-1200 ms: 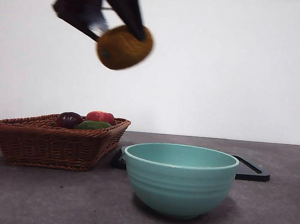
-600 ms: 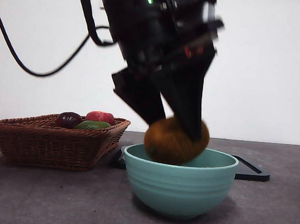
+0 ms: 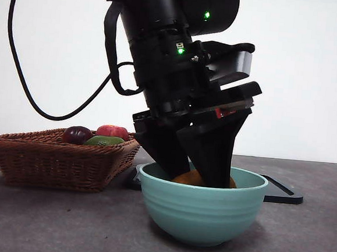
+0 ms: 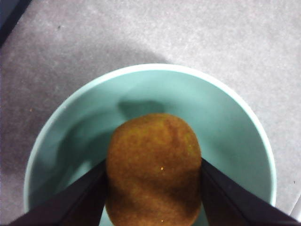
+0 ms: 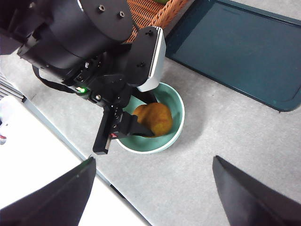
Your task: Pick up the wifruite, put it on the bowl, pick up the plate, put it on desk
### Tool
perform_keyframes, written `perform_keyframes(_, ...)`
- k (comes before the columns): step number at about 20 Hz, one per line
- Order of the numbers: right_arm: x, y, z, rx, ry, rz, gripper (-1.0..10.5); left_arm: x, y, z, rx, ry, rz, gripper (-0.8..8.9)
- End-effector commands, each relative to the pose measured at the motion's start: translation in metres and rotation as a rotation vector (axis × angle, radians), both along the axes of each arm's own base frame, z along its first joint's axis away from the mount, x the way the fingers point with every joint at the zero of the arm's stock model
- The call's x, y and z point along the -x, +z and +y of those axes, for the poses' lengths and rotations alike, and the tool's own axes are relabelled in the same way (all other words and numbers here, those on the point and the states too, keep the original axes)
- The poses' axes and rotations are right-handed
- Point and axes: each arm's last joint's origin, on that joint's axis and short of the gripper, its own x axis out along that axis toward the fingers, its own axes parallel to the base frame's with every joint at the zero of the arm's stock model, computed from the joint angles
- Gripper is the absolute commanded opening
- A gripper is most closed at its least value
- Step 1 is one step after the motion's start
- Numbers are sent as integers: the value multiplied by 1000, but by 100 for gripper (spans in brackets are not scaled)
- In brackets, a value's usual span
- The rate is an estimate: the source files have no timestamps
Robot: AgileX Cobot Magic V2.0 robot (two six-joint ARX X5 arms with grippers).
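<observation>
Both jaws of left hand (image 4: 153,197) clamping wifruite (image 4: 154,169) inside bowl (image 4: 240,141).

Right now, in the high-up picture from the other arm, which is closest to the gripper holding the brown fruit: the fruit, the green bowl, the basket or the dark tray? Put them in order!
From the left gripper:
1. The wifruite, clamped between its jaws.
2. The bowl, around the jaw tips.
3. The basket and the dark tray, both beyond the bowl; too close to call.
</observation>
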Motion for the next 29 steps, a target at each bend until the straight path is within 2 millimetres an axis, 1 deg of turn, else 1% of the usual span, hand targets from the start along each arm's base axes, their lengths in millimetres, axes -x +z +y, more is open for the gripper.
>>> perform_keyframes(1,0,5,1,-7,7,-23,397,1,-1,-7,-2,-19,-5,328)
perform_keyframes(2,0,5,1,-7,7,-23,397,1,-1,-7,-2,-19,-5,370)
perform_keyframes(3,0,5,1,-7,7,-23,397,1,-1,-7,-1,-17,-3,384)
perform_keyframes(6,0,5,1,-7,7,-23,397,2,0,-8,2,-18,-4,384)
perform_keyframes(9,0,5,1,-7,8,-23,397,2,12,-8,16,-14,-12,384)
perform_keyframes(12,0,5,1,-6,8,-23,397,3,42,-6,76,-11,-54,384)
perform_keyframes(15,0,5,1,-6,7,-24,397,3,82,7,174,14,-122,384)
perform_keyframes(17,0,5,1,-6,7,-24,397,3,109,25,244,68,-162,383)
perform_keyframes(20,0,5,1,-6,7,-24,397,2,146,62,333,158,-227,383)
perform_keyframes(23,0,5,1,-6,7,-23,397,7,173,103,377,236,-268,383)
perform_keyframes(24,0,5,1,-6,7,-24,397,9,179,115,385,251,-268,382)
perform_keyframes(26,-1,5,1,-5,7,-24,397,14,182,137,416,262,-238,376)
perform_keyframes(27,-1,5,1,-5,7,-24,397,17,178,147,429,269,-221,376)
perform_keyframes(29,-1,5,1,-3,4,-25,397,26,164,162,423,287,-189,376)
